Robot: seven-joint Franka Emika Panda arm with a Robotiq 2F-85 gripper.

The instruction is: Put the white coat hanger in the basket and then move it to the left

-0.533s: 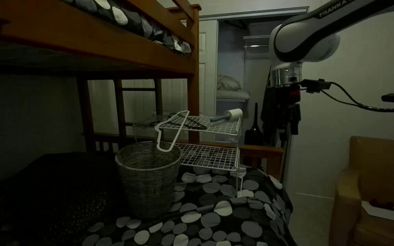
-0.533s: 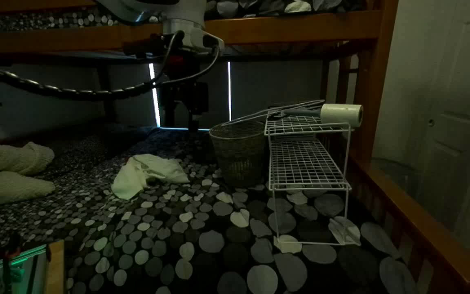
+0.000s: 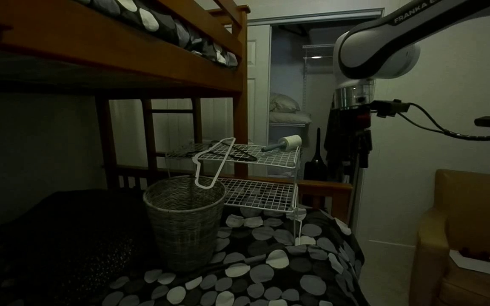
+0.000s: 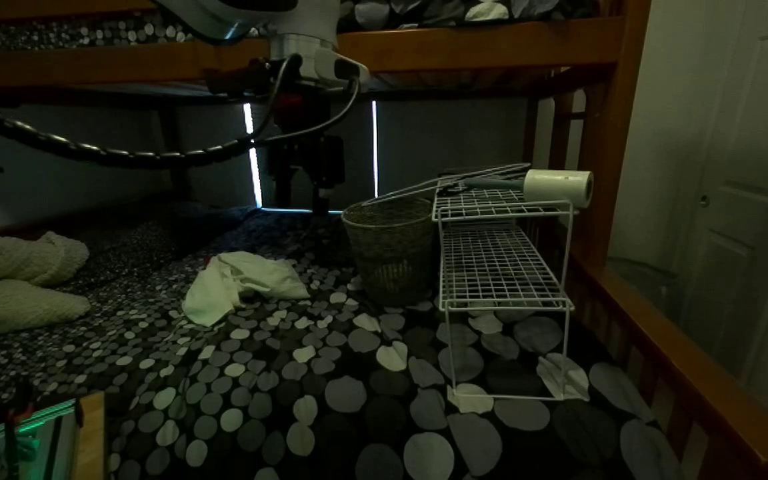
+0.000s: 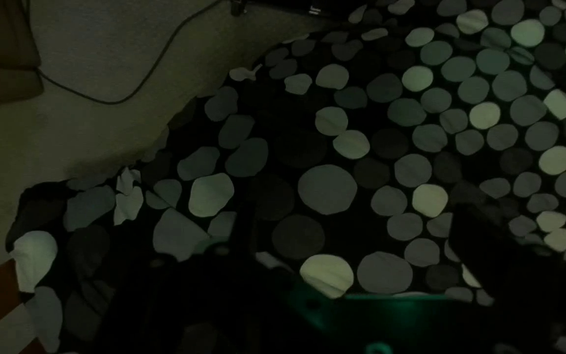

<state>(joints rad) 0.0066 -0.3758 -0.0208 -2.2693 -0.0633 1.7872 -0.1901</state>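
Note:
The white coat hanger (image 3: 223, 163) (image 4: 403, 193) leans at a slant in both exterior views. Its low end hangs over the mouth of the basket and its high end lies over the top shelf of the rack. The round wicker basket (image 3: 183, 231) (image 4: 391, 260) stands upright on the bed, close beside the rack. My gripper (image 3: 357, 163) (image 4: 303, 200) hangs in the air, pointing down, apart from basket and hanger. In the wrist view the gripper (image 5: 354, 223) has its dark fingers wide apart, with only dotted bedding seen between them. Basket and hanger are out of the wrist view.
A white wire rack (image 3: 266, 199) (image 4: 504, 267) stands on the bed. On its top lie a lint roller (image 3: 291, 142) (image 4: 557, 188) and a black hanger (image 3: 245, 154). A white cloth (image 4: 244, 283) lies on the bedding. The upper bunk's wooden rail (image 4: 491, 52) runs overhead.
My gripper has shifted slightly, to the left in an exterior view and to the right, toward the basket, in an exterior view. Hanger, basket and rack have not moved.

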